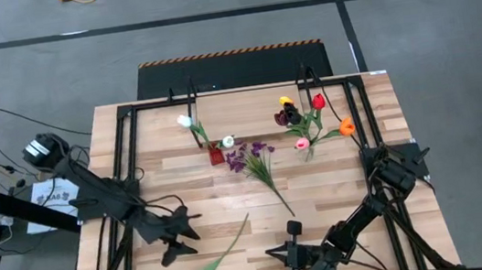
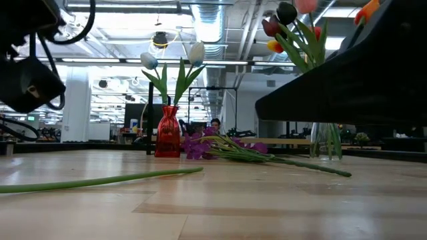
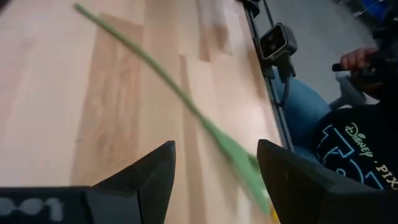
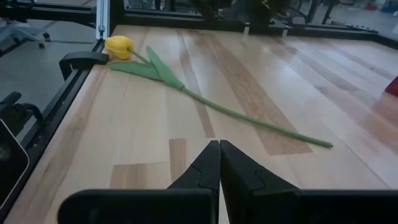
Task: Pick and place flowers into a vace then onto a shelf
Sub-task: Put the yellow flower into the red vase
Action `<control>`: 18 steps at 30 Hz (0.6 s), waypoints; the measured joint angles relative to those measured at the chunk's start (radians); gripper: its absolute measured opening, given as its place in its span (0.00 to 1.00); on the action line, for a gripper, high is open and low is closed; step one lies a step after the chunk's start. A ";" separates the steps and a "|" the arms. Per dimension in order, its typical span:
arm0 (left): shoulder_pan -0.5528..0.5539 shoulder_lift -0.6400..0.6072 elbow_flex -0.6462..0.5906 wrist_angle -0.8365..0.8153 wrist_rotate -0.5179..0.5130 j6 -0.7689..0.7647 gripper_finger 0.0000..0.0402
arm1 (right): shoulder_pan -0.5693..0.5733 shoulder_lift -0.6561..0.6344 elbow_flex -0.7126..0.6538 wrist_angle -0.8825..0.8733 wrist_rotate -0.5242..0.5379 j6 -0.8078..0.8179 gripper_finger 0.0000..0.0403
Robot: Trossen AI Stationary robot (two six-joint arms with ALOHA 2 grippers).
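Tulips fill a clear vase (image 1: 309,150) and a red vase (image 1: 216,155) at the desk's (image 1: 340,187) far side, while a purple sprig (image 1: 256,163) and a yellow tulip (image 1: 213,266) lie loose. Left gripper (image 1: 176,236), fingers spread, hovers over the tulip's stem; right gripper (image 1: 293,258) waits, fingers pressed together. Its wrist view shows the bloom at the desk's edge. No shelf is visible.

Loose tulip (image 1: 219,259) on table (image 1: 340,187), between both arms.
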 joint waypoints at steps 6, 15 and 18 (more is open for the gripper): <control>-0.023 0.125 0.190 -0.102 -0.008 -0.003 0.54 | 0.003 0.000 0.000 0.000 0.000 -0.042 0.00; -0.118 0.294 0.474 -0.482 -0.158 -0.151 0.54 | 0.029 0.000 0.000 -0.026 0.002 -0.077 0.00; -0.139 0.365 0.517 -0.494 -0.157 -0.204 0.54 | 0.033 0.000 0.000 -0.027 0.004 -0.074 0.00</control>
